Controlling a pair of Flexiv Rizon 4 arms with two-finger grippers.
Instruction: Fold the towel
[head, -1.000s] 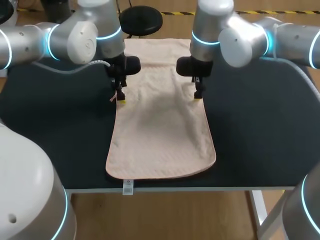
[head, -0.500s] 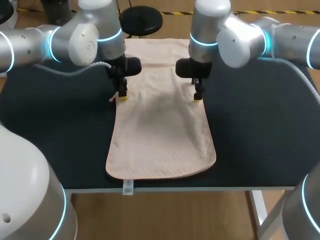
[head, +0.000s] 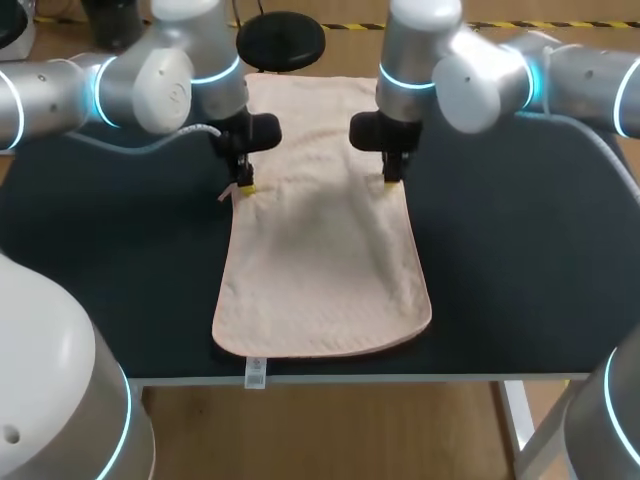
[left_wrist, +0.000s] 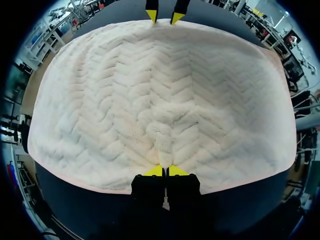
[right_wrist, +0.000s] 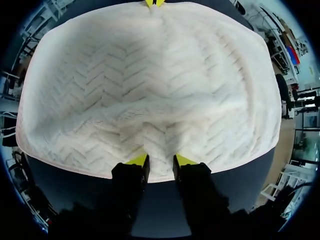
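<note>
A pale pink towel (head: 320, 250) lies lengthwise on the dark table (head: 520, 260), running from the far edge to the near edge. My left gripper (head: 244, 187) sits at the towel's left edge, about a third of the way from the far end. In the left wrist view this gripper (left_wrist: 165, 170) is shut, pinching a pucker of towel (left_wrist: 160, 90). My right gripper (head: 388, 178) stands at the opposite, right edge. Its fingers (right_wrist: 159, 160) are still closing around a raised fold of towel (right_wrist: 150, 75) between them. Each wrist view shows the other arm's yellow tips across the towel.
A small white tag (head: 255, 374) hangs over the table's front edge below the towel's near left corner. Bare dark tabletop stretches to the left (head: 110, 250) and right of the towel.
The left gripper went from open to closed on the towel's side edge; the right is still closing. Both stayed nearly in place, puckering the cloth.
</note>
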